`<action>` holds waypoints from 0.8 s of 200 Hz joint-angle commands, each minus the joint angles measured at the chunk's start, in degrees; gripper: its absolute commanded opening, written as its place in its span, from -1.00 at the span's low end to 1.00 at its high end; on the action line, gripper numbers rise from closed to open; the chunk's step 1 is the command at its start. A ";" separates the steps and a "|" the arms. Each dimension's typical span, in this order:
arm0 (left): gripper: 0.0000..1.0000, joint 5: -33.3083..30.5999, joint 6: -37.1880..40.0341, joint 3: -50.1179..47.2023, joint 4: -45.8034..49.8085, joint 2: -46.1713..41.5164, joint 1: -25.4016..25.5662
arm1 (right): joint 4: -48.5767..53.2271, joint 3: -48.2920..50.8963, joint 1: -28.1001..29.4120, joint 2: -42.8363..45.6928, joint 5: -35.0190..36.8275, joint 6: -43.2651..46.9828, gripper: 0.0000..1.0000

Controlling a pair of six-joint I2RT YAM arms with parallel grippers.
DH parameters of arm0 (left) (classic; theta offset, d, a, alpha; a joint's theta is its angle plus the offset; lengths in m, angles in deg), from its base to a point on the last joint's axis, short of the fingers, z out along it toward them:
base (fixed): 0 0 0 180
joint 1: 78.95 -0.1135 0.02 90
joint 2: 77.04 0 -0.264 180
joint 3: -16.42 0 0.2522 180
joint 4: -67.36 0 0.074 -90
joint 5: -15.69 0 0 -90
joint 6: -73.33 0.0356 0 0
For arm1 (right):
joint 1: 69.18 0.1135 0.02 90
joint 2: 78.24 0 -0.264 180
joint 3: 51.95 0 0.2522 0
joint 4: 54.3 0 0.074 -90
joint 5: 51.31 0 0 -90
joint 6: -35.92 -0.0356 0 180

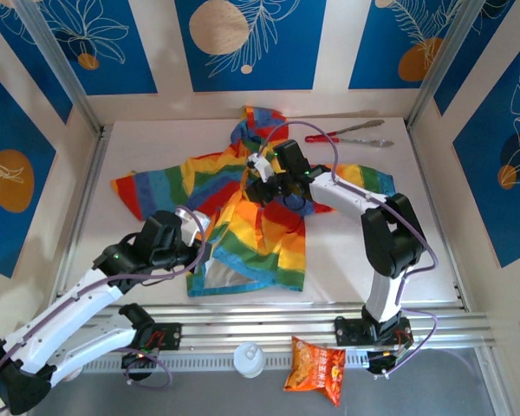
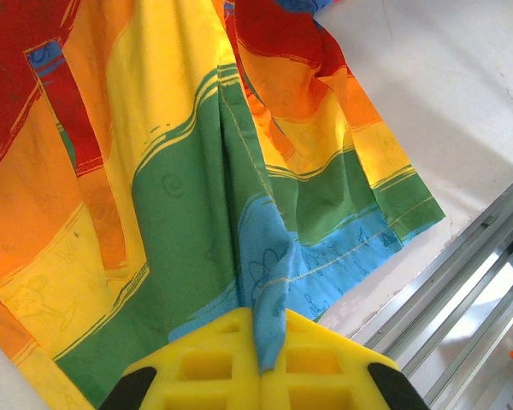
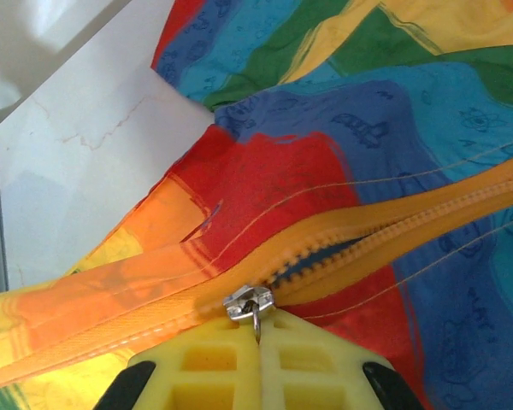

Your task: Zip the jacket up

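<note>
The rainbow-striped jacket (image 1: 243, 221) lies spread on the white table, hood toward the back. My left gripper (image 1: 191, 227) is shut on a fold of the blue bottom hem (image 2: 278, 282), which runs down between its yellow fingers (image 2: 205, 363). My right gripper (image 1: 269, 178) sits over the chest and is shut on the metal pull of the silver zipper slider (image 3: 250, 303). The orange zipper (image 3: 393, 235) is joined to the left of the slider and stands apart to its right.
Red-handled metal tongs (image 1: 347, 137) lie at the back right of the table. An aluminium rail (image 1: 312, 316) runs along the near edge. In front of the rail lie an orange snack bag (image 1: 316, 368) and a white cap (image 1: 248, 358).
</note>
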 commanded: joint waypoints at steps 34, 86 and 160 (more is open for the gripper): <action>-1.00 1.14 -0.67 1.02 7.29 -1.53 0.39 | 1.50 -6.17 -3.56 -3.60 3.06 2.44 -1.00; -1.00 0.83 -0.96 1.03 8.44 -2.41 0.38 | 2.41 -9.43 -4.83 -5.92 3.45 2.42 -1.00; -1.00 0.87 -1.51 -0.03 8.26 -3.88 0.35 | 6.47 -16.55 -6.87 -9.59 3.86 4.50 -1.00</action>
